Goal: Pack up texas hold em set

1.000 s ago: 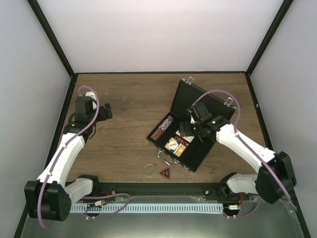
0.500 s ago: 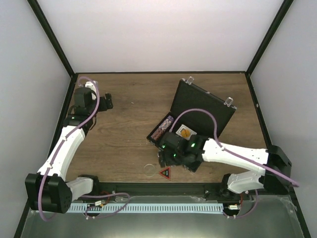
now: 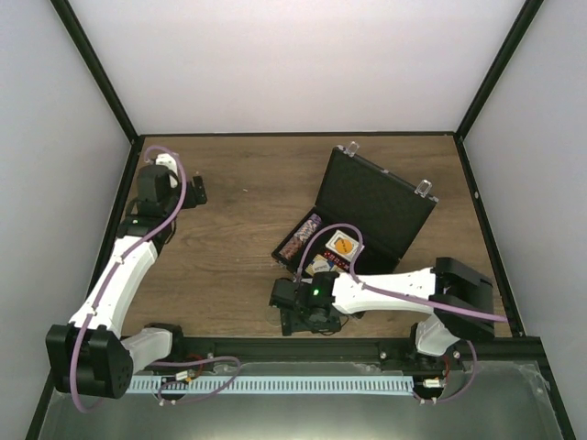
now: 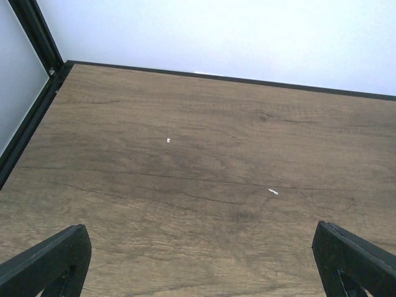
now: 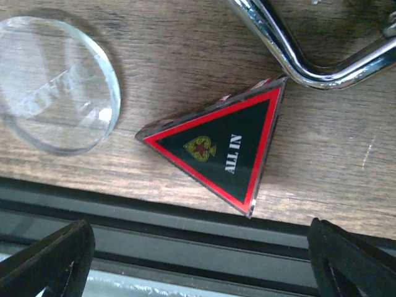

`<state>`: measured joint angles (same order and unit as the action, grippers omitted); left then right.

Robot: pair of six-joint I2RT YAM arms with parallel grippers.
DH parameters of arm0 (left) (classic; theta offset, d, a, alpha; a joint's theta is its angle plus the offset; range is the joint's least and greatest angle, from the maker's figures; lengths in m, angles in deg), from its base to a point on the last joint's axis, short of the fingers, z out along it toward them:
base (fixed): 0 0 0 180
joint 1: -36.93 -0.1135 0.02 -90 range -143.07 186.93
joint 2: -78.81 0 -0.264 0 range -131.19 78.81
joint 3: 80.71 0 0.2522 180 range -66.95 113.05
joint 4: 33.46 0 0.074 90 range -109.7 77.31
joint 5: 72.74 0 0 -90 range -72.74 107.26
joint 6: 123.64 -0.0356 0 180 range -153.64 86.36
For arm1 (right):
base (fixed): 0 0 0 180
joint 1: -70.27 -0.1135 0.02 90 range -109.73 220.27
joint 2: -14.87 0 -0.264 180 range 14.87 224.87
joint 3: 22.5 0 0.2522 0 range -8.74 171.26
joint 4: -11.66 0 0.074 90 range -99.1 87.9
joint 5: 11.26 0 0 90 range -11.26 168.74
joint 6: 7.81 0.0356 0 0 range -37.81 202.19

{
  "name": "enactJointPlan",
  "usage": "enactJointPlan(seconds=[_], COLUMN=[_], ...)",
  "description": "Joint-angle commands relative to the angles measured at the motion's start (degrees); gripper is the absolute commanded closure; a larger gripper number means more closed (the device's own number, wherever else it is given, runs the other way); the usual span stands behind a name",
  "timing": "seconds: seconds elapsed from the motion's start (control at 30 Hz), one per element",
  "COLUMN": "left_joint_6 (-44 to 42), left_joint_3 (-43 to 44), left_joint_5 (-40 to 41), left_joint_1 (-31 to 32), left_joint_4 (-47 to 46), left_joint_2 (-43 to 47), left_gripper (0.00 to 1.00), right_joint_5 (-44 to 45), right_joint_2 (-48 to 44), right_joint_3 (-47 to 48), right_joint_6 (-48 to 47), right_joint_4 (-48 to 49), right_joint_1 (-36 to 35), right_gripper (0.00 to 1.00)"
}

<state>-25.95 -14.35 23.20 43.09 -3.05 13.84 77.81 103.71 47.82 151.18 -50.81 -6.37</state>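
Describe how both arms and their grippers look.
Both the left arm and right arm have white link shells, black joints and a looping purple cable. The left gripper and right gripper have black fingers. A green light glows on the right wrist.

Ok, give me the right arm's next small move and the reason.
Probably lower the right fingers onto the ALL IN triangle and close on it. The fingers stand wide open above it. It lies flat on the table, beside the clear disc and the case handle, outside the open case.
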Motion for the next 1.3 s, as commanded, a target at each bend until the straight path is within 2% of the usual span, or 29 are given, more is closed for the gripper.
enactJointPlan(seconds=[0.0, 0.47, 0.8, 1.27], left_joint_6=[-0.48, -0.72, -0.74, -0.74], left_joint_3=[-0.71, -1.47, -1.58, -1.53], left_joint_5=[0.63, 0.63, 0.41, -0.47], left_joint_1=[0.2, 0.18, 0.18, 0.18], left_joint_4=[-0.38, -0.47, -0.65, -0.65], left_joint_2=[1.53, 2.47, 2.03, 1.0], left_gripper=[0.0, 0.0, 0.0, 0.0], right_joint_5=[3.02, 7.1, 6.82, 6.11], right_joint_2=[2.52, 10.63, 9.98, 12.76], right_joint_3=[2.38, 6.54, 3.41, 4.13], right_joint_6=[3.51, 4.86, 4.58, 2.36], right_joint_4=[0.78, -1.54, 0.52, 1.03], right_joint_1=[-0.09, -0.02, 1.91, 2.23], right_gripper=[0.04, 0.11, 0.19, 0.32])
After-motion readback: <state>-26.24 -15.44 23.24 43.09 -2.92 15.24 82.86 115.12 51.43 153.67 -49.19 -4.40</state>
